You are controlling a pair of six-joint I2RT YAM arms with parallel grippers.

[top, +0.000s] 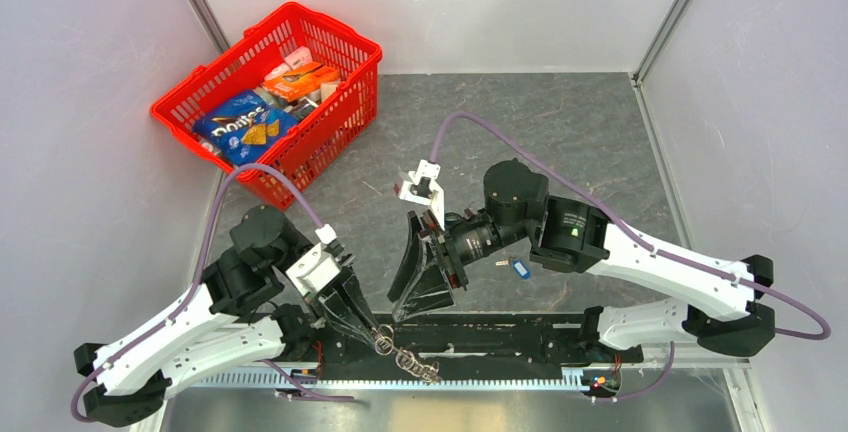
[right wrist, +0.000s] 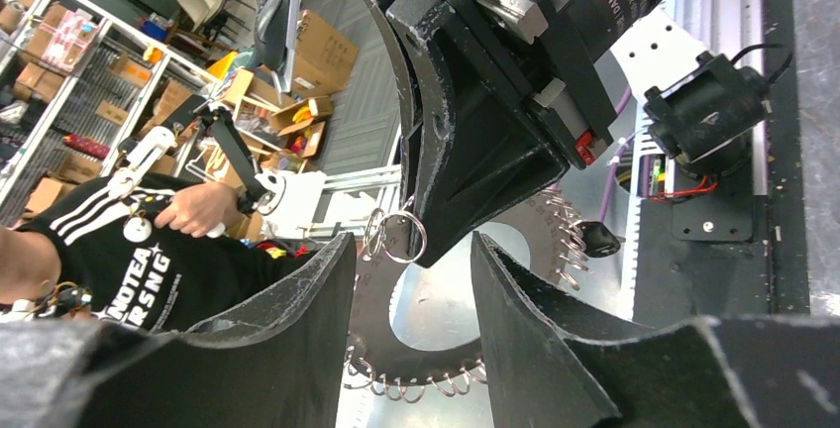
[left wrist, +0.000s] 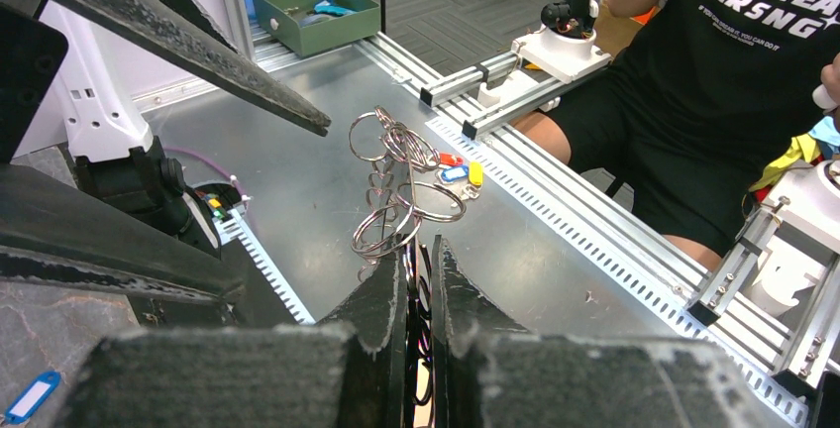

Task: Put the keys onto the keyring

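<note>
— Well apart from the red basket (top: 330, 130), toward the near edge of the tabletop (top: 560, 122): what does the left arm (top: 180, 324) carry?

— One flat, dark round plate with a hole in the middle and silvery rings (left wrist: 406, 146) along its rim. I make out at least four loops, but they overlap too much for an exact count.

— And the left jaws?

— Pressed together on the plate's edge, with the rest of the plate standing out beyond the tips.

— The right jaws?

— About half open. They point at the left jaws from the side nearer the basket, near but apart.

— Any other piece?

— One blue tag (top: 518, 268) lies flat on the tabletop, just beside the right arm (top: 650, 252). It is farther from the basket than the rings are.

— Inside the basket?

— One blue Doritos bag (top: 245, 124) and some orange boxes (top: 300, 80). I can't tell how many boxes there are.
</note>
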